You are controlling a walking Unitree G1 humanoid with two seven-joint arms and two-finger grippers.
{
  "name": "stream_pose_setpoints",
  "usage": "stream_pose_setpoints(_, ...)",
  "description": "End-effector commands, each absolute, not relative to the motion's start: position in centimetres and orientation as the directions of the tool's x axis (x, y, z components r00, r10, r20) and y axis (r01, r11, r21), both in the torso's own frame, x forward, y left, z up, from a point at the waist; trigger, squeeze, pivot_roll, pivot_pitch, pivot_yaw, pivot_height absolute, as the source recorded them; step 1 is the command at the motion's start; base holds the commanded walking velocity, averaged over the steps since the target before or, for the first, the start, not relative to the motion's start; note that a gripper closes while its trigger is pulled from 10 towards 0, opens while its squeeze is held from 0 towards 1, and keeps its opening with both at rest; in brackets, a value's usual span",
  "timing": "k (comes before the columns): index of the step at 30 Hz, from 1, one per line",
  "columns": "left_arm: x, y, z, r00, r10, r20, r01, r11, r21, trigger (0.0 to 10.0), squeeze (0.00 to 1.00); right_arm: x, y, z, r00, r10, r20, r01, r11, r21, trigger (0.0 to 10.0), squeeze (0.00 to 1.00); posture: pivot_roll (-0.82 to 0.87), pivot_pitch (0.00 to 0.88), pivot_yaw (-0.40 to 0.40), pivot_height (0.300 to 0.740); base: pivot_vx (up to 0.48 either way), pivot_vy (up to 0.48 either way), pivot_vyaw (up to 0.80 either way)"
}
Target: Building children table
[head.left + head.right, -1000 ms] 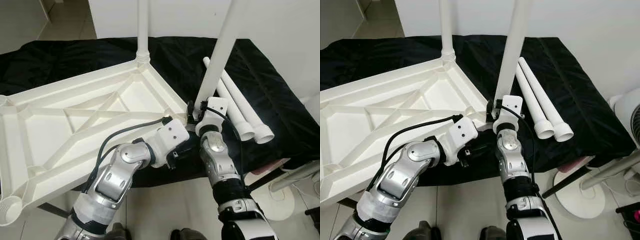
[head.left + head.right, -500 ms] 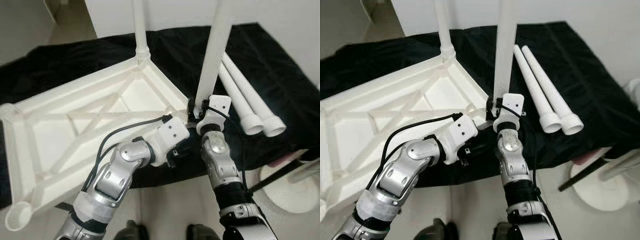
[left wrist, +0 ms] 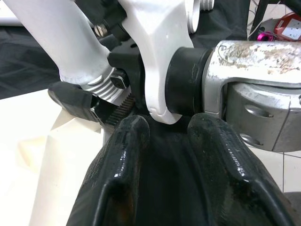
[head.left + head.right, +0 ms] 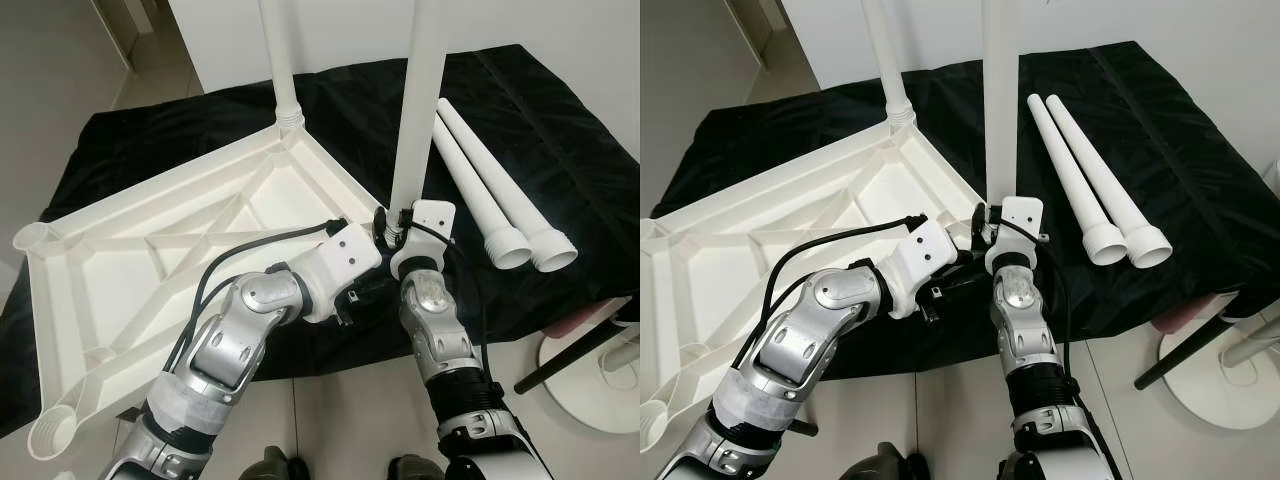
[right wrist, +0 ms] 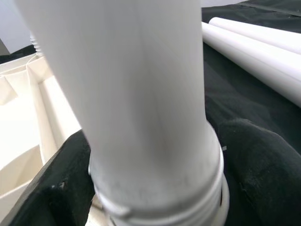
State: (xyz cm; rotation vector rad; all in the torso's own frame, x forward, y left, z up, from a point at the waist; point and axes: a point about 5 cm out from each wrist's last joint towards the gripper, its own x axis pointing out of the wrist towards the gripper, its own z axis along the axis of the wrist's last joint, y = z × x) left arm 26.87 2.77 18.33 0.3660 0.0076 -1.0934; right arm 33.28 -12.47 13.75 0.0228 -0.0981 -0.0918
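Note:
The white tabletop [image 4: 150, 250] lies upside down on a black-covered table [image 4: 560, 130]. One white leg [image 4: 281, 70] stands screwed into its far corner. A second leg [image 4: 418, 110] stands nearly upright at the near right corner, its threaded end [image 5: 160, 188] at the socket. My right gripper [image 4: 390, 225] is shut on this leg just above the thread, one black finger [image 5: 61, 188] on each side. My left gripper [image 3: 169, 125] is open beside the right wrist, at the tabletop's near edge, with only black cloth between its fingers [image 3: 124, 150].
Two loose white legs [image 4: 495, 195] lie side by side on the cloth to the right. On the floor at the right stand a round white base [image 4: 590, 375] and a black rod [image 4: 570, 350]. The table's front edge runs just under both wrists.
The camera has shifted and now takes in more of the tabletop's left side. The leg in my right gripper leans less and stands closer to upright. Both grippers stay at the same corner.

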Motion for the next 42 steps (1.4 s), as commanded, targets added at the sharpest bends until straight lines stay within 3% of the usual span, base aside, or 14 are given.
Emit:
stream_pose_setpoints(1, 27.0, 3.14, 17.9, 0.476, -0.856, -0.202, 0.864, 0.412, 0.289, 10.0, 0.0, 32.92, -12.68, 12.26, 0.993, -0.113, 0.035, 0.113, 0.994, 0.01, 10.0, 0.0, -0.18, 0.018, 0.181, 0.74, 0.0, 0.0, 0.0)
stream_pose_setpoints(42, 27.79, 3.21, 18.29, 0.455, -0.865, -0.214, 0.873, 0.386, 0.298, 10.0, 0.0, 33.35, -12.26, 11.91, 0.993, -0.108, 0.039, 0.109, 0.994, -0.017, 10.0, 0.0, -0.21, 0.0, 0.243, 0.74, 0.0, 0.0, 0.0)
